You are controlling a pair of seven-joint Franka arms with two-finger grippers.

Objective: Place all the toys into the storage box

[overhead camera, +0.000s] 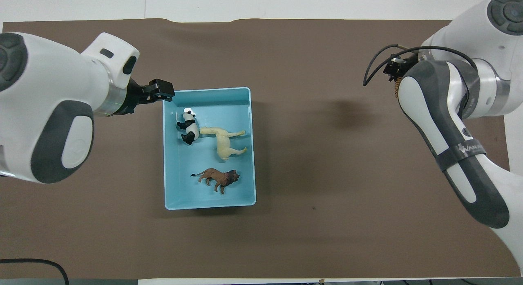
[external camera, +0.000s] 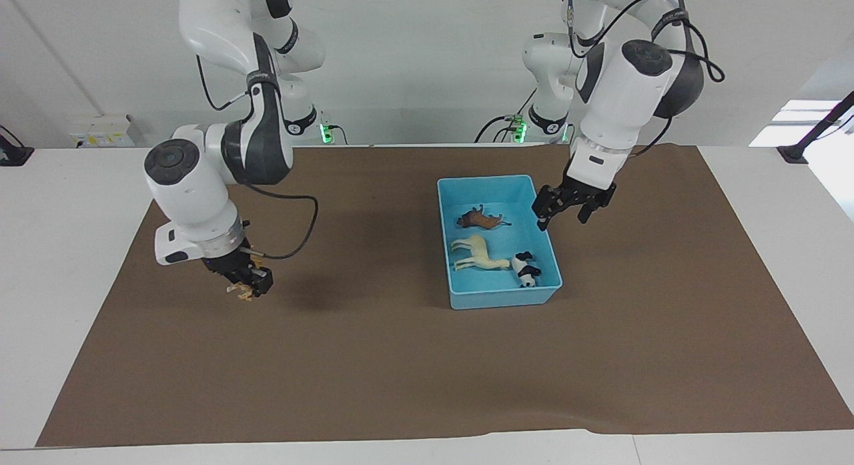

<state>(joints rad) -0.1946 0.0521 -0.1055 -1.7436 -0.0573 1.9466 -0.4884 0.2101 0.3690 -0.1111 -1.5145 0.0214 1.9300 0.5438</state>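
Note:
The light blue storage box (external camera: 497,180) (overhead camera: 208,205) stands on the brown mat. Three toys lie in it: a dark brown one (external camera: 482,219) (overhead camera: 216,178) nearest the robots, a cream llama (external camera: 482,253) (overhead camera: 222,140), and a black-and-white panda (external camera: 527,270) (overhead camera: 188,125) beside the llama's head. My left gripper (external camera: 566,213) (overhead camera: 166,90) hangs open and empty over the box's corner at the left arm's end. My right gripper (external camera: 245,283) is shut on the orange tiger (external camera: 240,291) (overhead camera: 396,88), raised above the mat at the right arm's end.
The brown mat (external camera: 413,358) covers most of the white table. A black cable (external camera: 293,231) loops from the right arm's wrist. In the overhead view the right arm's forearm (overhead camera: 433,105) hides most of its gripper.

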